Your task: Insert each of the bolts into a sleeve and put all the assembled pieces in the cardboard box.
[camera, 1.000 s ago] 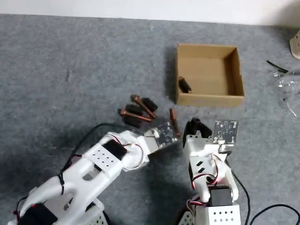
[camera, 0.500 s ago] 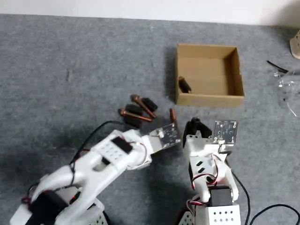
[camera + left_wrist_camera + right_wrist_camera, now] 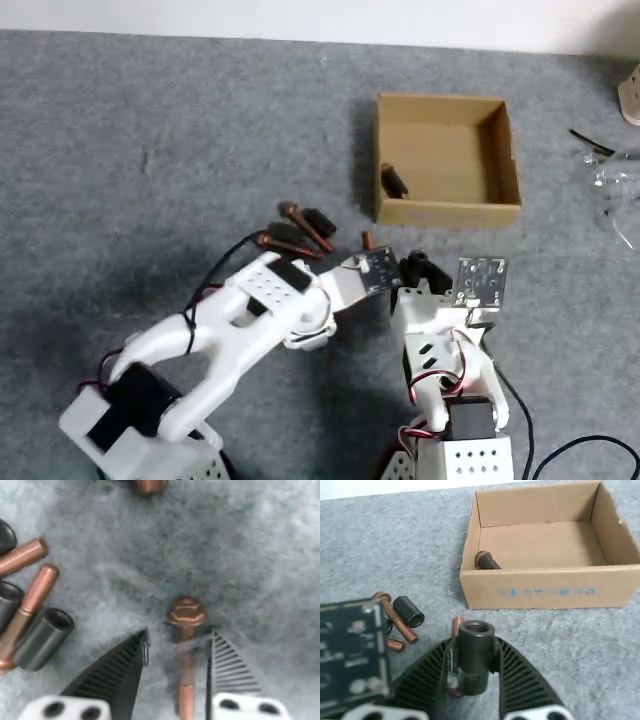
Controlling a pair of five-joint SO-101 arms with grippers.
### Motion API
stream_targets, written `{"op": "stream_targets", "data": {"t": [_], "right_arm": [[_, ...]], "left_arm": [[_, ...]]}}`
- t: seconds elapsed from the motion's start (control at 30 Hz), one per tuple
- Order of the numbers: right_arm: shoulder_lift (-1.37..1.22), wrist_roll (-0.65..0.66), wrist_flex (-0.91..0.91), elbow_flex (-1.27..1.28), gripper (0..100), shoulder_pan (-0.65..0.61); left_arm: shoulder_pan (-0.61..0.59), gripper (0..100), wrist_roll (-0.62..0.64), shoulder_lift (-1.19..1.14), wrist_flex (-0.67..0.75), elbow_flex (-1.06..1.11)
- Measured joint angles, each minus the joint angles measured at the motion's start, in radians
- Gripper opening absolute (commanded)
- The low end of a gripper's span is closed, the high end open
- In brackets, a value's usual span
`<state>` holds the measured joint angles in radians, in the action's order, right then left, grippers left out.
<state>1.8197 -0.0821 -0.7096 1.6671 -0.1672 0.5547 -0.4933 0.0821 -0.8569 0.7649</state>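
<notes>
My left hand [image 3: 180,635] was open and low over the grey counter [image 3: 260,555], its two fingers on either side of a copper bolt [image 3: 186,615] that lay flat between them, hex head pointing away from my wrist; I could not tell whether either finger touched it. Just beside lay the other bolts [image 3: 31,597] and a loose black sleeve [image 3: 42,640]. My right hand [image 3: 473,641] was closed around an upright black sleeve [image 3: 475,660], open end up, near the front of the cardboard box [image 3: 545,587]. One assembled piece [image 3: 486,560] lay inside the box, in a corner.
</notes>
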Motion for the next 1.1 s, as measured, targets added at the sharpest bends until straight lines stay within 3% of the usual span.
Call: {"op": "stream_targets", "data": {"t": [0.13,0.33,0.7,1.1], "right_arm": [[0.000,0.003,-0.002,0.000,0.5,0.003],[-0.002,0.003,-0.003,0.000,0.5,0.005],[-0.002,0.005,-0.003,0.000,0.5,0.003],[0.000,0.005,-0.002,0.000,0.5,0.002]], "left_arm": [[0.023,0,-0.029,-0.043,-0.055,-0.044],[0.028,1,-0.071,-0.100,-0.117,-0.107],[0.028,1,-0.035,-0.100,-0.121,-0.110],[-0.104,1,0.133,0.072,0.115,0.074]]}}
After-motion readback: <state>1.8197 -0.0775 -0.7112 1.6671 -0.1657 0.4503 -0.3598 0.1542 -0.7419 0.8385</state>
